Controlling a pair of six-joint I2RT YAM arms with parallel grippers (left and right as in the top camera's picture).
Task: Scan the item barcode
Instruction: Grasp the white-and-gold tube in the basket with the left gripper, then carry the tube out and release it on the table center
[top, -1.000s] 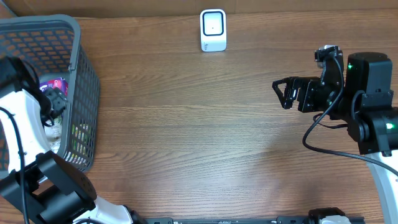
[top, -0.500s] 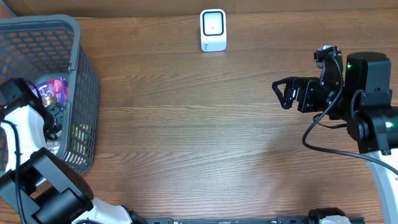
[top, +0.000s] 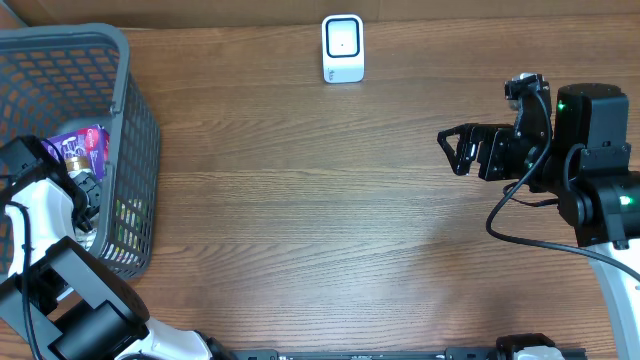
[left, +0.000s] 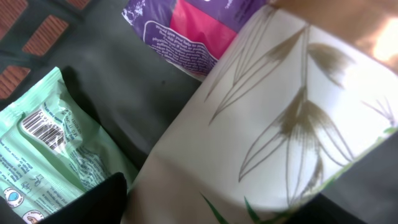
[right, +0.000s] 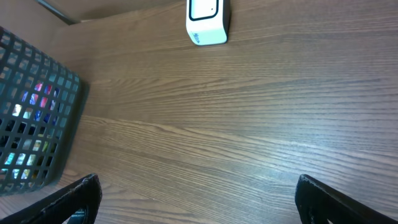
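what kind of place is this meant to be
Probably a mock shop checkout: a white scanner stands on the wooden table, and a grey basket holds barcoded packets.

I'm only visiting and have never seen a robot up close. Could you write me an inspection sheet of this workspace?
Surface: wooden table.
Job's things: white scanner upright at the far edge; grey basket at the left holding a purple packet, a green packet with its barcode showing, and a white pack with a leaf print.
Clutter: nothing seen.
Grippers: left gripper down in the basket, close to the white pack, jaws unclear; right gripper open and empty above the table.
Cables: black cable looping behind the right gripper.
Surroundings: brown board behind the table.
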